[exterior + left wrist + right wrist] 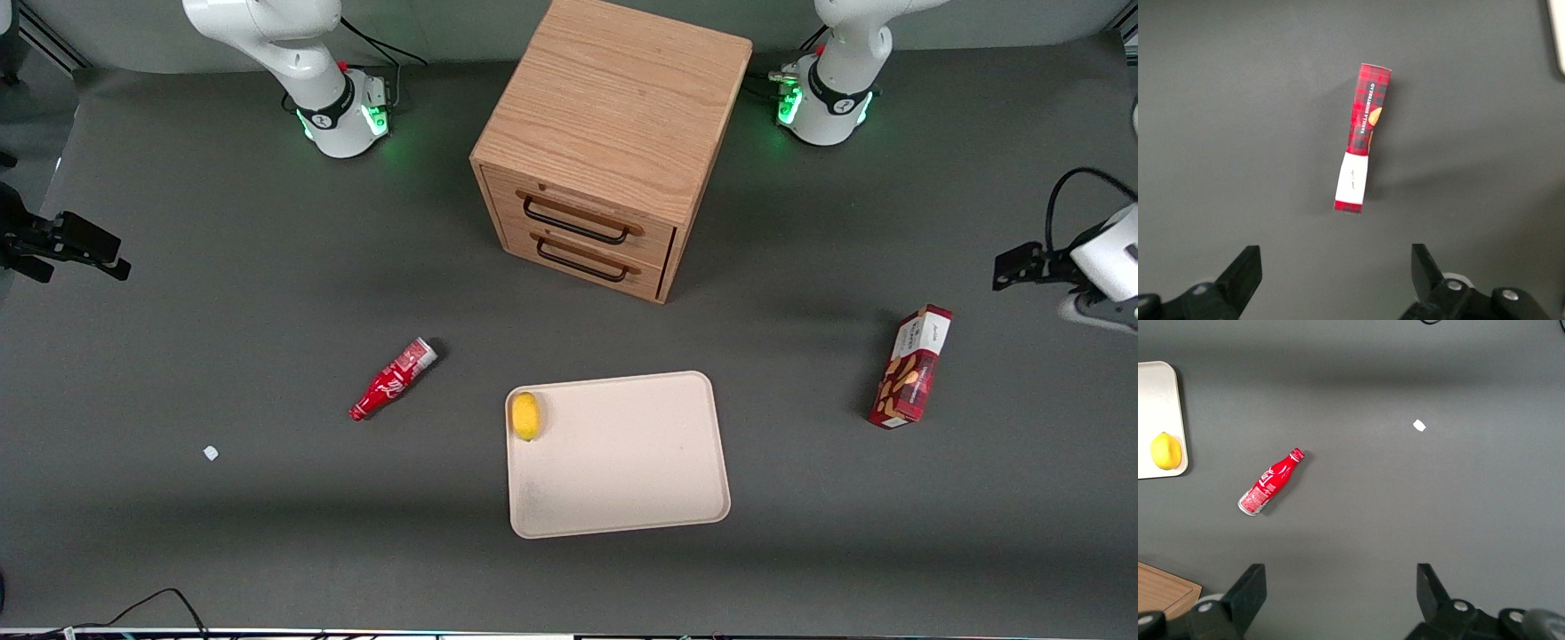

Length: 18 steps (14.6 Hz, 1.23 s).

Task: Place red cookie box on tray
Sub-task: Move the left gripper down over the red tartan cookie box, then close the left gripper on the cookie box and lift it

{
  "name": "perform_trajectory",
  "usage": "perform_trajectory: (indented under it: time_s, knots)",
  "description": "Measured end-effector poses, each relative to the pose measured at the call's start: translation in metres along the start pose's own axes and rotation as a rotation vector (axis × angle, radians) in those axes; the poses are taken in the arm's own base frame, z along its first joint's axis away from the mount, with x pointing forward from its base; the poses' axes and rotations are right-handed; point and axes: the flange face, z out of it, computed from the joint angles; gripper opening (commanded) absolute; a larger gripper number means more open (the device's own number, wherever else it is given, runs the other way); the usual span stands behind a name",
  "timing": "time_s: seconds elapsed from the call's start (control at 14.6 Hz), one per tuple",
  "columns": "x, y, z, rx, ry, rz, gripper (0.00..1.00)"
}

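The red cookie box (911, 366) rests on a long narrow side on the dark table, toward the working arm's end, with its white end pointing away from the front camera. It lies apart from the cream tray (622, 462), which sits near the middle of the table. My gripper (1018, 265) hangs above the table, farther from the front camera than the box and not touching it. In the left wrist view the gripper (1335, 257) is open with nothing between its fingers, and the box (1361, 137) lies a short way ahead of them, white end nearest.
A yellow lemon (525, 415) sits in one corner of the tray. A small red bottle (391, 380) lies on its side toward the parked arm's end, with a white scrap (211, 453) farther out. A wooden drawer cabinet (613, 142) stands farther from the camera than the tray.
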Motion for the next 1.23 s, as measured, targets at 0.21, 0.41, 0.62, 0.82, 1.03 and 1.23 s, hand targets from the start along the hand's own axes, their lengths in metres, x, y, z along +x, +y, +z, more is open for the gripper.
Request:
perform_trajectory:
  time_s: [0.21, 0.41, 0.62, 0.82, 1.03, 1.23]
  knots:
    - [0.019, -0.006, 0.049, -0.015, -0.014, 0.021, 1.00]
    - [0.035, -0.001, 0.098, -0.016, -0.003, 0.048, 1.00]
    - [0.036, 0.009, 0.141, 0.002, 0.006, 0.082, 1.00]
    - [0.032, 0.015, 0.167, 0.022, 0.022, 0.107, 1.00]
    - [0.030, 0.021, 0.189, 0.028, 0.046, 0.119, 1.00]
    - [0.030, 0.025, 0.213, 0.025, 0.067, 0.127, 1.00]
